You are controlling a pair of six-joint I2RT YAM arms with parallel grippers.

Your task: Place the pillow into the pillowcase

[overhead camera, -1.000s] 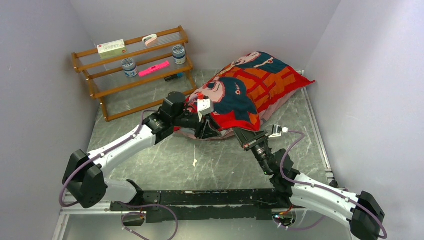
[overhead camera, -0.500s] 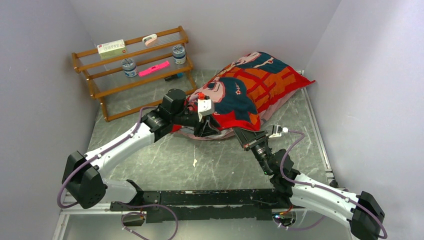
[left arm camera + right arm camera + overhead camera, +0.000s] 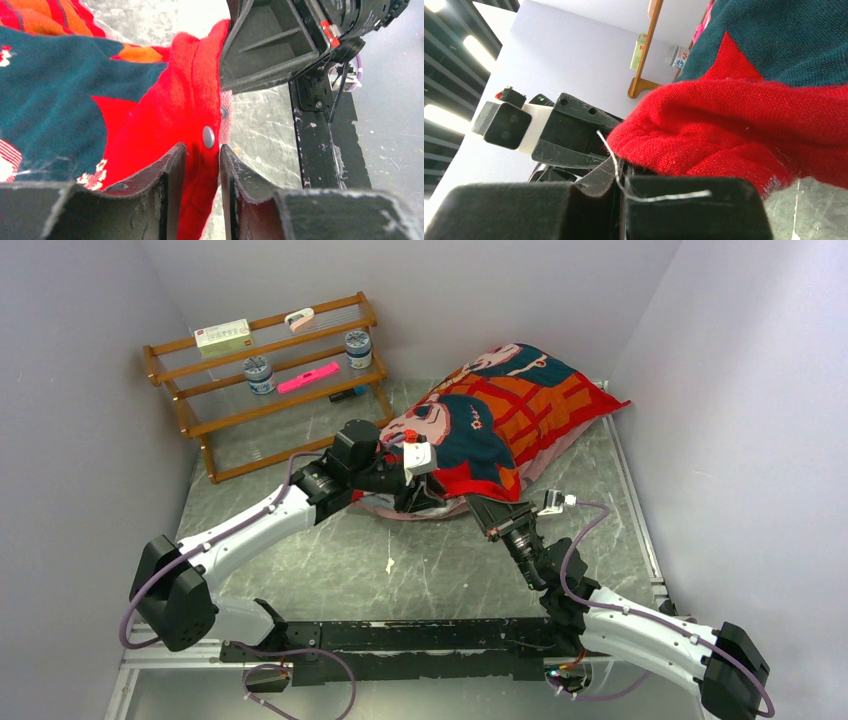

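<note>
At my left fingertips, the red hem of the pillowcase lies between the two pads of my left gripper, which are closing on the cloth. A metal snap button sits just above the pads. My right gripper is just beside it on the same hem. Its pads are pressed almost together, and a loose white thread lies across them. The red fold is bunched right at their tips, but I cannot tell whether any cloth is caught between them.

From above, both grippers meet at the near edge of the pillowcase on the green marbled table. Compared with half a second ago, my left wrist has slid a little to the right, toward my right gripper, and the forearm has swung with it. My right arm has not moved.

Beyond my fingers the pillowcase lies plump and full. It runs diagonally from the table's middle toward the far right corner, and its far end rests against the back wall. The pillow is hidden by the case. A pale strip shows under the near hem, but I cannot tell whether it is pillow or lining. The case itself lies as it did before.

At the far left, a wooden rack stands against the wall.
</note>
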